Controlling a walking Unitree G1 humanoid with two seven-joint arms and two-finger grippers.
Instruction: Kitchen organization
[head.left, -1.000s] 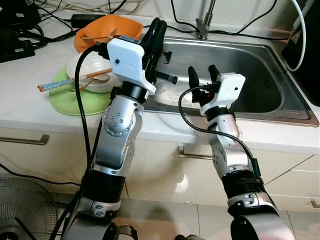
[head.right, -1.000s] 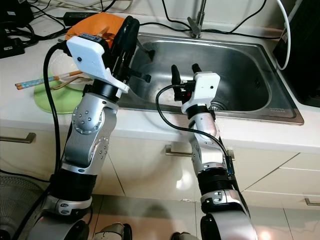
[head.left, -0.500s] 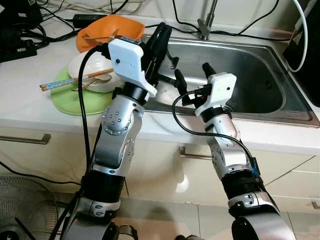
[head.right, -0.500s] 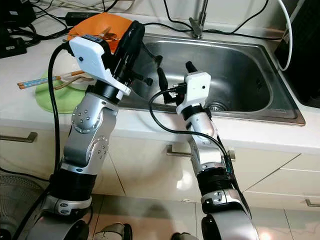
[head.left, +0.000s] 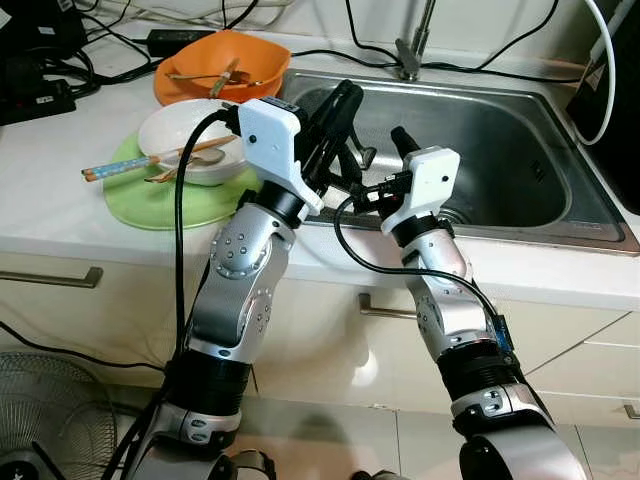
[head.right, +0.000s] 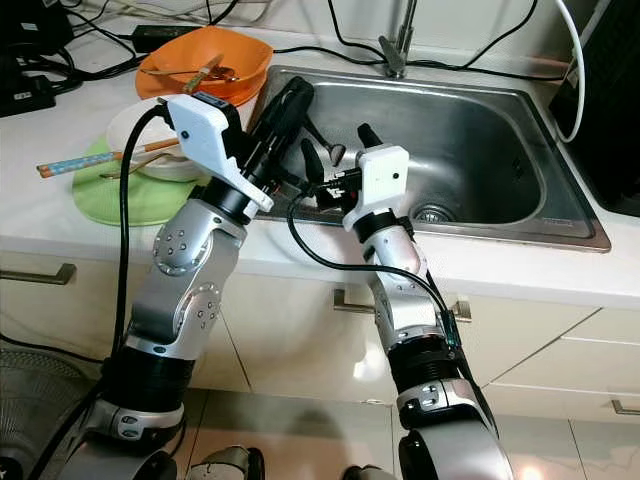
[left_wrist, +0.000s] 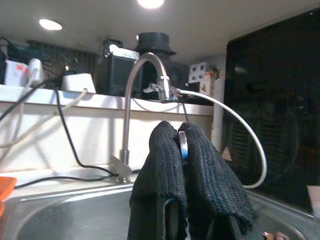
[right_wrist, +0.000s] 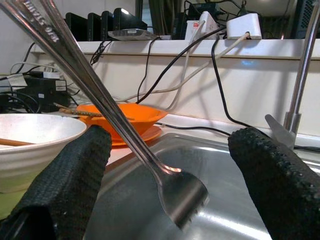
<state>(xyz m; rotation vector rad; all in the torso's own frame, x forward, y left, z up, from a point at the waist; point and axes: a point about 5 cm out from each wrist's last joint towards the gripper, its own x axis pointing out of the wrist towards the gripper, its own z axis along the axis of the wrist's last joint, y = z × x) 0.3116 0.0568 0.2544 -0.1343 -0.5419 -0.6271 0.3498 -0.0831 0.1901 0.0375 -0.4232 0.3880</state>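
My left gripper is shut on a metal fork and holds it over the front left corner of the steel sink. A thin strip of the fork's handle shows between the closed left fingertips. The fork's pronged end hangs below the left fingers. My right gripper is open, with one finger on each side of the fork, not touching it. In the head views the right gripper sits just right of the left one.
On the counter to the left, a white bowl with chopsticks rests on a green plate. An orange bowl stands behind it. The faucet and cables line the back. A black appliance stands at the right.
The left gripper has lowered and swung right with the fork, uncovering the bowls. The right gripper has moved left and closer, bringing its open fingers around the fork.
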